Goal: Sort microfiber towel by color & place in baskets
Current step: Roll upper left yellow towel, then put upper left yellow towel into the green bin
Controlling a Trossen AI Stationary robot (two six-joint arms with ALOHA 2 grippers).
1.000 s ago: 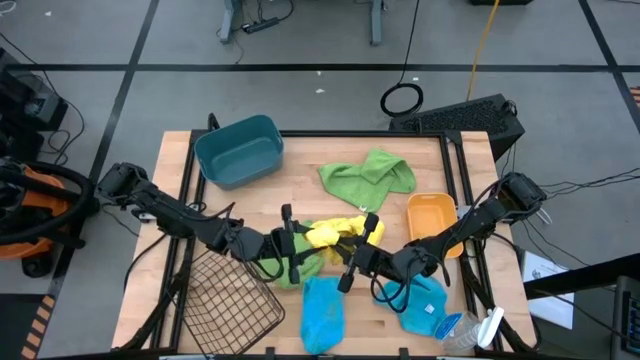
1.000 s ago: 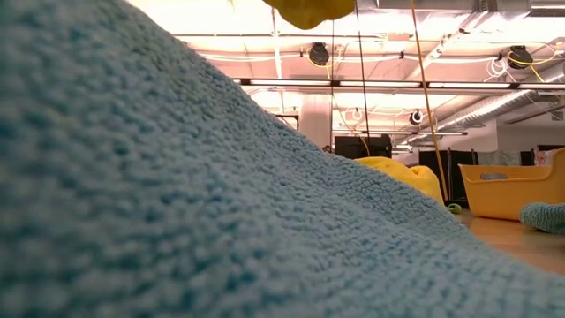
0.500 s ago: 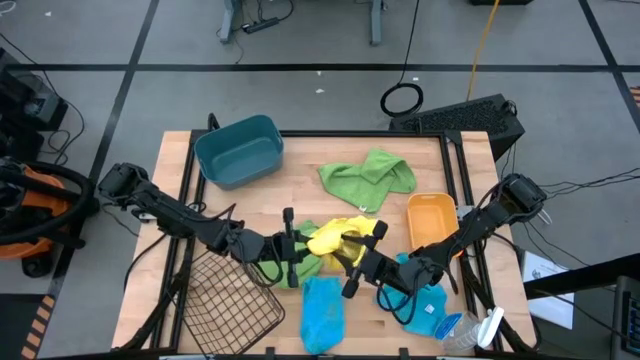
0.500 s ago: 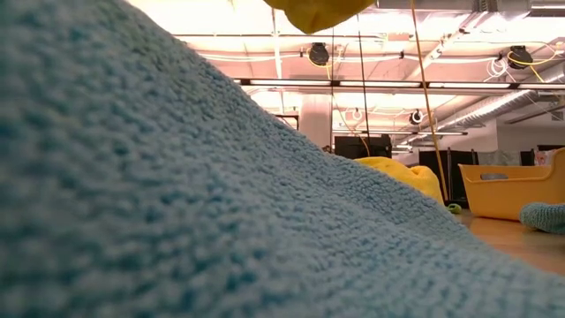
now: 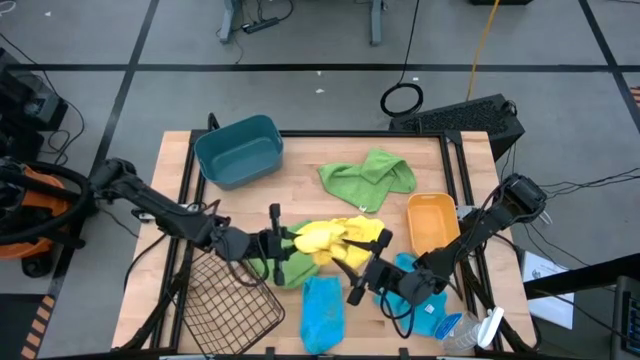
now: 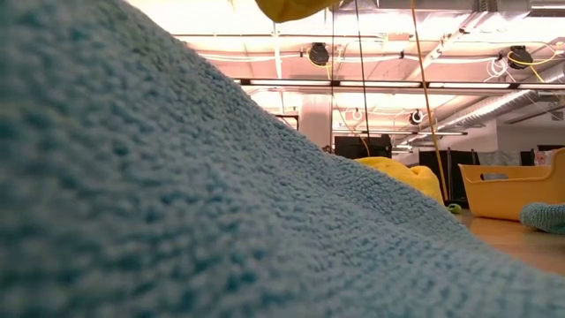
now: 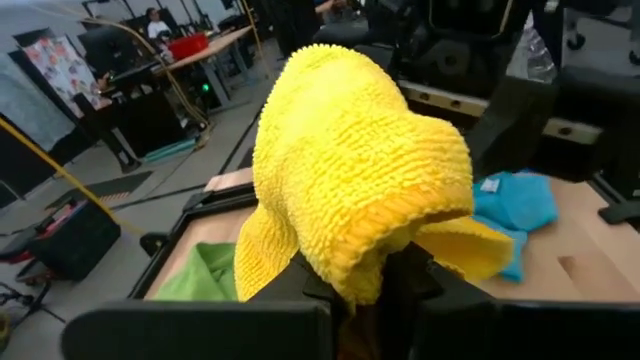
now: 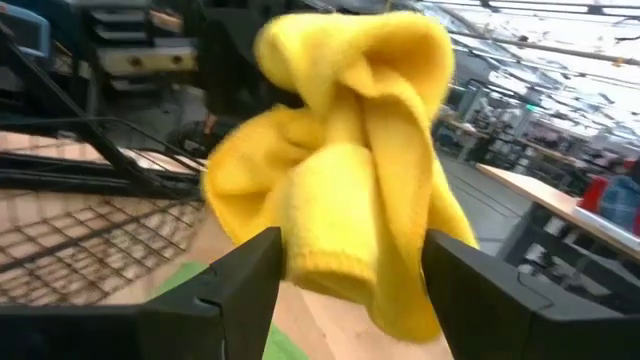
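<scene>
A yellow microfiber towel (image 5: 335, 238) hangs bunched over the table's middle, with my left gripper (image 5: 276, 245) shut on it. My right gripper (image 5: 362, 280) stands open just to the towel's near right; in its wrist view the yellow towel (image 8: 345, 190) hangs ahead between the two fingers. A green towel (image 5: 285, 270) lies under the yellow one and another green towel (image 5: 368, 175) lies farther back. One blue towel (image 5: 322, 310) lies at the near edge and a second blue towel (image 5: 422, 300) lies under my right arm. The teal bin (image 5: 238, 150), orange tub (image 5: 432, 222) and wire basket (image 5: 225, 300) stand around them. My left gripper pinches a bunched fold of the yellow towel (image 7: 362, 285) between its two fingers, coming level from the table's left. The cloth bulges up and over the fingers in several layers, and the rest spreads slack toward the right. My right gripper is open; I cannot tell whether its fingers (image 8: 250, 275) touch the towel.
A clear bottle (image 5: 475, 330) lies at the near right corner. The blue towel (image 6: 177, 194) fills most of the low view, with the orange tub (image 6: 516, 190) behind it. Bare wood shows between the teal bin and the far green towel.
My right gripper has opened, let go of the yellow towel and drawn back toward the near edge. My left gripper has gone a little toward the table's left with the towel, whose right end has dropped slack.
</scene>
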